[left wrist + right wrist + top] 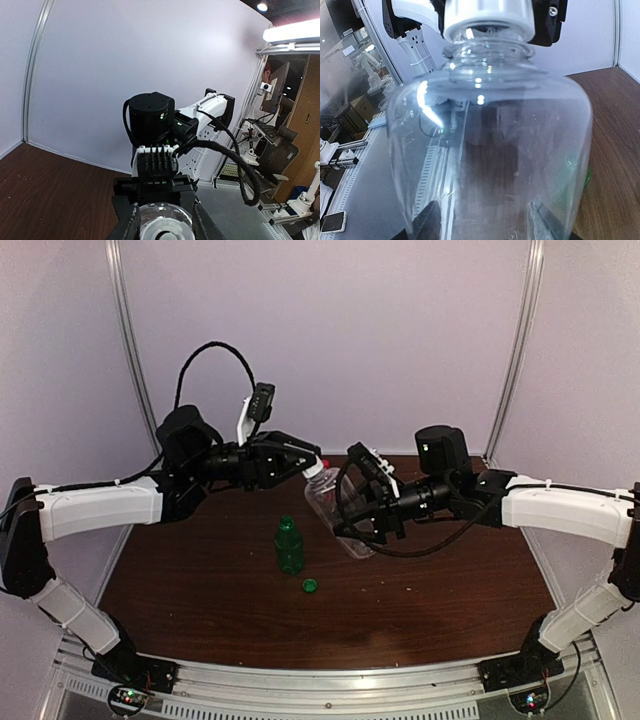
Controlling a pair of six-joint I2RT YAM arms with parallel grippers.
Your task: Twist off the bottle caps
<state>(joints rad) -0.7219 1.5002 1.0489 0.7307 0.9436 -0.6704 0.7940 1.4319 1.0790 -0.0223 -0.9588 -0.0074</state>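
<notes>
**Clear bottle held off the table between both arms, white cap pinched**

The taller, wide clear plastic bottle (326, 502) hangs above the dark brown wooden table (200, 580), near the middle of the workspace. It is tilted, with its neck pointing up and towards the left arm.

The right end effector (357, 530) is clamped around the lower body of this bottle. In the right wrist view its two dark fingers (427, 220) press against the clear wall on either side, and the bottle fills nearly the whole picture.

The left end effector (310, 468) is closed on the white round plastic screw cap (487, 17), which sits on the neck of the clear bottle. Black fingers flank the cap on both sides in the right wrist view. The left wrist view shows the same cap from above, held between the fingertips at the bottom edge of the picture. Whether the cap is tight or loosened on its thread cannot be told.

The small green plastic bottle (289, 548) stands upright on the table, below and slightly left of the held bottle and apart from both arms. The small green round plastic screw cap (310, 586) lies on the table just beside it, on the side towards the arm bases, and does not touch it.
</notes>
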